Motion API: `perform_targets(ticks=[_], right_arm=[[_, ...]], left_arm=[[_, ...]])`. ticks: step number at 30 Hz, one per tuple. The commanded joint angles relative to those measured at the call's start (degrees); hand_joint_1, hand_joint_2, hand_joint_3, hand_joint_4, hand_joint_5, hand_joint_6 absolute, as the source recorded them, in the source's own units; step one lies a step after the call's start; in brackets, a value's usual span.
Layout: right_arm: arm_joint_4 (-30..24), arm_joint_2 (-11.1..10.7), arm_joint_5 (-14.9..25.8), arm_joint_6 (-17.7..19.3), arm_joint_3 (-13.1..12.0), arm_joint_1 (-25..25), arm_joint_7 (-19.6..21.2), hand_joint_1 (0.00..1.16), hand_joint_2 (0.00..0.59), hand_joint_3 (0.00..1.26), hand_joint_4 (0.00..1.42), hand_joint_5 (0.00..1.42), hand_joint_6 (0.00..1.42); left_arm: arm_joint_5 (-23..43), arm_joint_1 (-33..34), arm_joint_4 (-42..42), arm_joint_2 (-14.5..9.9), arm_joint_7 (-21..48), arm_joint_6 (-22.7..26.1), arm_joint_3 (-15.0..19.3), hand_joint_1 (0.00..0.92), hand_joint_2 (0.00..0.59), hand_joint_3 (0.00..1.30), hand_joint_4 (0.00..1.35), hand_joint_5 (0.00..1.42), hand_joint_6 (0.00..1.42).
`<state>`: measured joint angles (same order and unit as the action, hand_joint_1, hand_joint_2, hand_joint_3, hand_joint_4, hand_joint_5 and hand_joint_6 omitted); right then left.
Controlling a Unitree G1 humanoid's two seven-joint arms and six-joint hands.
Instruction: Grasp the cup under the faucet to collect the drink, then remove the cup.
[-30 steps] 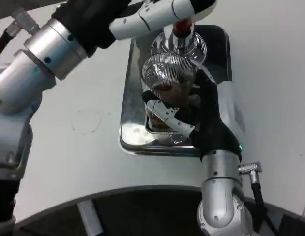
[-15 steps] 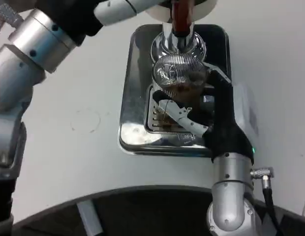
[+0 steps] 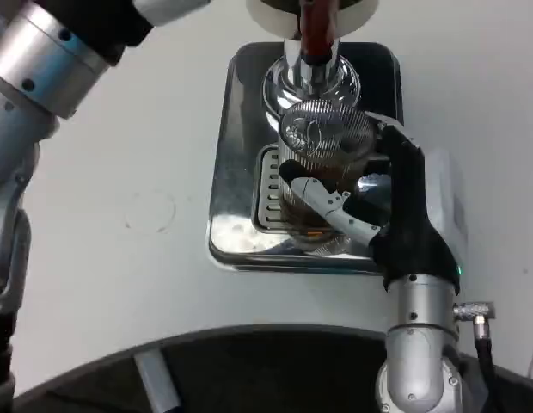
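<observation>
The white table (image 3: 146, 155) carries a rectangular chrome drip tray (image 3: 230, 146) with raised, mirror-bright edges. A slotted grille (image 3: 268, 191) is set into the tray floor. At the tray's far end stands the faucet (image 3: 314, 52) — a chrome column with a round, domed base and a red-brown part at its top.

The cup (image 3: 322, 163) is a clear, ribbed glass positioned over the grille, just in front of the faucet base. Its ribbed rim faces the camera, and a brown drink is visible through the wall in the lower part of the glass. Whether the cup bottom touches the grille or sits just above it cannot be told from this view.

The right hand (image 3: 382, 202) grips the cup. The black palm section lies against the cup's right side, and the white, black-tipped thumb wraps across the near face of the glass, closed on it. The silver right forearm (image 3: 417, 335) extends toward the lower edge of the picture, with a cable connector at its right side.

The left forearm (image 3: 39, 60) — silver, with a black section above it — crosses the upper left corner, well apart from the tray. Its hand lies beyond the picture's top edge.
</observation>
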<state>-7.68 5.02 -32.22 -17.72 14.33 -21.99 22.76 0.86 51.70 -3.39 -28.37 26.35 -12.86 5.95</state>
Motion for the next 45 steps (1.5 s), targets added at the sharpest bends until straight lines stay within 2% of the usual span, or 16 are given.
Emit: perform_targets(ticks=[1,8,18,25,35,45], right_arm=[[-2.4,-0.3,-0.2,2.9,0.0,1.3,0.1,0.75,0.262,0.53,0.67,0.81,0.90],[-5.7,-1.7,-0.3,4.2,-0.4,3.3,-0.3,0.77,0.252,0.61,0.74,0.90,1.02],[-10.7,-4.0,0.6,5.2,-2.1,7.3,-2.6,0.81,0.241,0.67,0.81,0.98,1.12],[-12.5,-4.7,0.8,6.0,-3.4,9.4,-3.8,0.81,0.240,0.69,0.82,1.01,1.17],[-14.7,-4.8,0.6,7.9,-3.6,12.3,-4.3,0.81,0.240,0.71,0.85,1.05,1.22],[-17.6,-4.9,0.7,9.5,-3.9,15.0,-5.1,0.81,0.227,0.75,0.88,1.10,1.26]], left_arm=[[1.0,-1.1,-1.9,-1.3,-0.2,-0.7,1.0,0.000,0.126,0.26,0.24,0.31,0.34],[2.4,-2.5,-3.8,-3.3,0.5,-0.2,2.6,0.000,0.126,0.26,0.24,0.31,0.34],[4.5,-10.1,-6.9,-5.4,0.8,0.8,4.6,0.000,0.122,0.26,0.23,0.28,0.35],[5.4,-16.0,-9.5,-5.5,0.9,1.3,5.5,0.000,0.120,0.26,0.23,0.28,0.35],[4.9,-23.8,-11.6,-4.9,-0.5,2.3,6.1,0.000,0.118,0.26,0.22,0.28,0.36],[2.5,-33.8,-15.0,-4.8,-2.3,3.9,8.6,0.000,0.123,0.24,0.19,0.23,0.34]])
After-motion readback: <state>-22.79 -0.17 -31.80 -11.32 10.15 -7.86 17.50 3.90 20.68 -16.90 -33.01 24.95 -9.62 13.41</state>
